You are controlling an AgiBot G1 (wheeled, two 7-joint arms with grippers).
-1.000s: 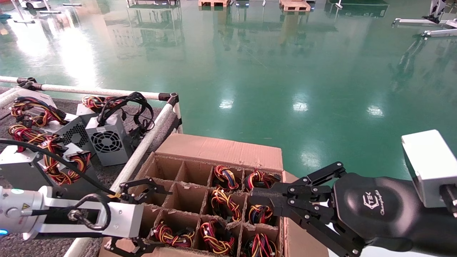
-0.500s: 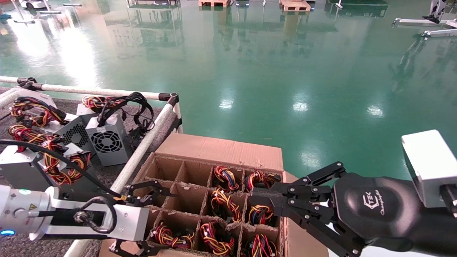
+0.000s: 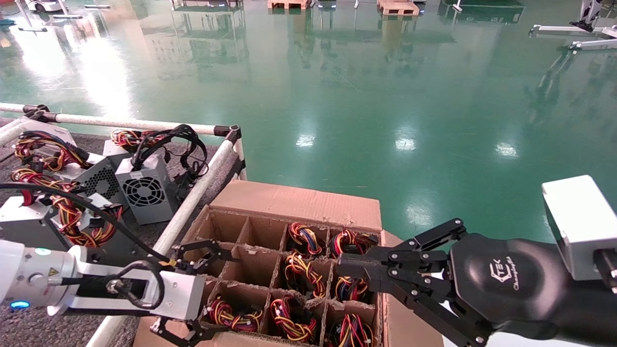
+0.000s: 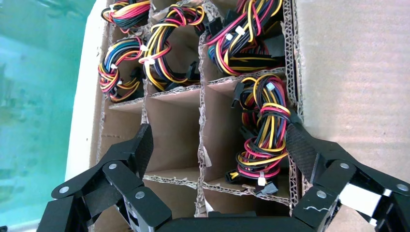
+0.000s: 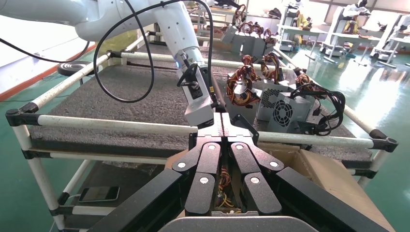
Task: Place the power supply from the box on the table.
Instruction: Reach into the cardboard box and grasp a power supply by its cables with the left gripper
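The box point(image 3: 299, 202) stands right of the table point(image 3: 48, 332), its grid cells holding wire bundles of several power supplies. My left gripper point(image 3: 219, 294) hovers open over the near-left cells. In the left wrist view the left gripper point(image 4: 218, 140) straddles two cells: one empty, the other holding a power supply's red, yellow and black wire bundle point(image 4: 263, 140) close beside one finger point(image 4: 297, 142). Nothing is held. My right gripper point(image 3: 344, 265) is shut and empty above the box's right side; the right wrist view shows the right gripper point(image 5: 222, 121) pointing towards the left arm.
Several power supplies point(image 3: 144, 190) stand on the table mat behind a white tube rail point(image 3: 193, 202) that runs between table and box. The far-left cells point(image 3: 226, 229) are empty. Glossy green floor point(image 3: 385, 96) lies beyond. A phone point(image 5: 99, 193) rests under the table.
My left gripper has moved right, from the box's left edge to over its near-left cells, still open. The right arm has not moved.
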